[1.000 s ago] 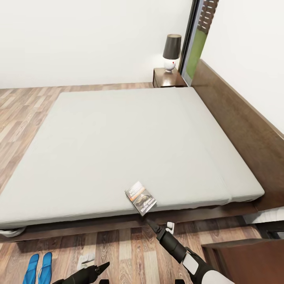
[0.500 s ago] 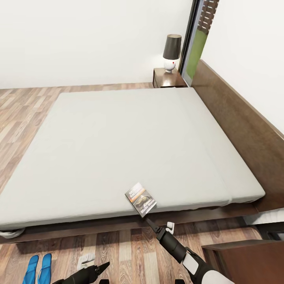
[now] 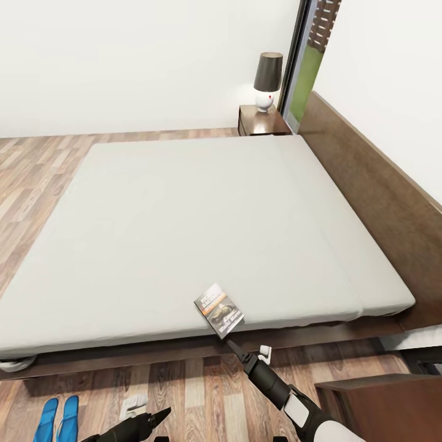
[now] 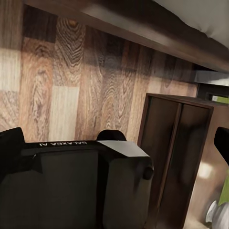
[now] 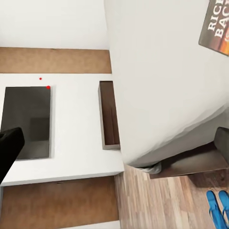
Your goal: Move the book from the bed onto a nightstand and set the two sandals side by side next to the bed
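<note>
Book [image 3: 219, 310]: it lies flat on the near edge of the mattress, one corner reaching a little over the edge, just beyond my right gripper; my right wrist camera catches a part of the cover with white letters [image 5: 217, 26].
My left gripper [image 3: 161, 415]: it is low over the wood floor [image 3: 202, 393], the dark fingers pointing toward the bed; I cannot tell if the jaws are together or apart.
My right gripper [image 3: 232, 347]: it points up at the bed frame, its tip just below the book and not touching it; the jaws are wide apart.
Sandals [image 3: 58, 418]: two blue soles, side by side with a small gap between them, on the floor near the bed on my left.
White object [image 3: 133, 404]: small, on the floor between the sandals and my left gripper.
Bed [image 3: 184, 215]: grey mattress on a dark frame, headboard [image 3: 374, 184] on my right.
Near nightstand [image 3: 380, 408]: dark brown, at my right.
Far nightstand [image 3: 261, 121]: behind the bed, beside the window, carrying a lamp [image 3: 267, 81] with a dark shade.
</note>
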Robot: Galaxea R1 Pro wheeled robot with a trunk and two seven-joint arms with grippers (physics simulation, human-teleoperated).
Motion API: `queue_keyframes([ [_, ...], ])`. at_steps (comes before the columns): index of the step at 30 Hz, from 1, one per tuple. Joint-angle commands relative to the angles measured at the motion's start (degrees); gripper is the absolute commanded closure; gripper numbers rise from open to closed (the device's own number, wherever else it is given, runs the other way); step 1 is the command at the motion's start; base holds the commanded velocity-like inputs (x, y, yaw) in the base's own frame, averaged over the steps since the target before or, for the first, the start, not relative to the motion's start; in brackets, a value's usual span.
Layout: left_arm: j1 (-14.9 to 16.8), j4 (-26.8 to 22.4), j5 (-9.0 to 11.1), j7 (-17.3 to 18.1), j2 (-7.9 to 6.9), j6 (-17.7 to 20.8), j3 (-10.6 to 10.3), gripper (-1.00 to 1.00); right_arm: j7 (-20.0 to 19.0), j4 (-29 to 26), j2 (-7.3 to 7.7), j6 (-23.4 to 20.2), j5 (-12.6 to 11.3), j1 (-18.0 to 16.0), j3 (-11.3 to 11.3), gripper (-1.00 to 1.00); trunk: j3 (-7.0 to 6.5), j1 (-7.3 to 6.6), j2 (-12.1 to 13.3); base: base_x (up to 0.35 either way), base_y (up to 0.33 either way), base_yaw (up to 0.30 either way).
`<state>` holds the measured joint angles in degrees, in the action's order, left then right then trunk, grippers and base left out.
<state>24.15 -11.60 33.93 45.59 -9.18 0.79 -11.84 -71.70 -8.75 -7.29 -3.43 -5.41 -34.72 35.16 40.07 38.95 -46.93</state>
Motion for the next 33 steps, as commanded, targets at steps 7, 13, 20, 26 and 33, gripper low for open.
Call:
queue_keyframes([
  [7,0.0,0.0,0.5,0.1,-0.04,0.1,-0.5,-1.00,-0.1,0.0,0.00,-0.4,-0.6,0.0,-0.4,-1.00,1.30,1.55,-2.9,0.000,0.000,0.000],
  [13,0.0,0.0,0.5,0.0,-0.04,0.2,-0.5,-1.00,-0.1,0.1,0.00,-0.4,-0.6,0.0,-0.4,-1.00,2.38,2.87,-5.3,0.000,0.000,0.000],
  [20,0.0,0.0,0.5,0.1,-0.04,0.2,-0.5,-1.00,-0.2,0.1,0.01,-0.4,-0.6,0.0,-0.4,-1.00,3.64,4.41,-8.1,0.000,0.000,0.000],
  [26,0.0,0.0,0.5,0.3,-0.04,0.2,-0.5,-1.00,-0.2,0.1,0.06,-0.4,-0.6,0.0,-0.4,-1.00,4.71,5.72,-10.5,0.000,0.000,0.000],
  [33,0.0,0.0,0.5,0.4,-0.04,0.2,-0.5,-1.00,-0.2,0.1,0.08,-0.5,-0.6,0.0,-0.4,-1.00,5.97,7.26,-13.3,0.000,0.000,0.000],
])
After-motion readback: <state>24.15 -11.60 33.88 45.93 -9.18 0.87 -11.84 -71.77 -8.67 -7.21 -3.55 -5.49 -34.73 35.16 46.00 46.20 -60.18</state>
